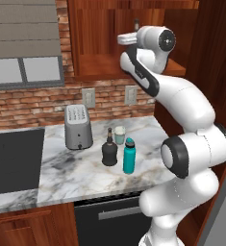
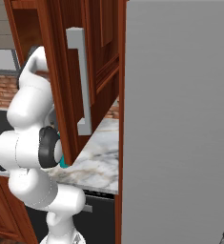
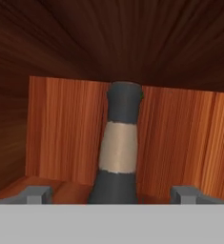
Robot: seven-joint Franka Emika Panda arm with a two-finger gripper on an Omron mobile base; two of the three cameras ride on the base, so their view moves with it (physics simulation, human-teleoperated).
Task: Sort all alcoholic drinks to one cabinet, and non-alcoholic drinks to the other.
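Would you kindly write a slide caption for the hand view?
Open gripper straddling the neck of a black bottle standing inside the wooden cabinet.

Marble counter (image 1: pixel 76 170) carries a grey toaster (image 1: pixel 78 126) at the back, upright. In front and right of it: black bottle (image 1: pixel 109 149), pale green cup (image 1: pixel 119 135) just behind it, teal bottle (image 1: pixel 129 155) just beside it on the right — all three upright, close together. Black sink (image 1: pixel 13 161) is set into the counter's left part. Up in the wooden cabinet (image 3: pixel 61 138), the shelf (image 3: pixel 70 193) holds a second black bottle (image 3: pixel 118 157) — upright, near the plank back.
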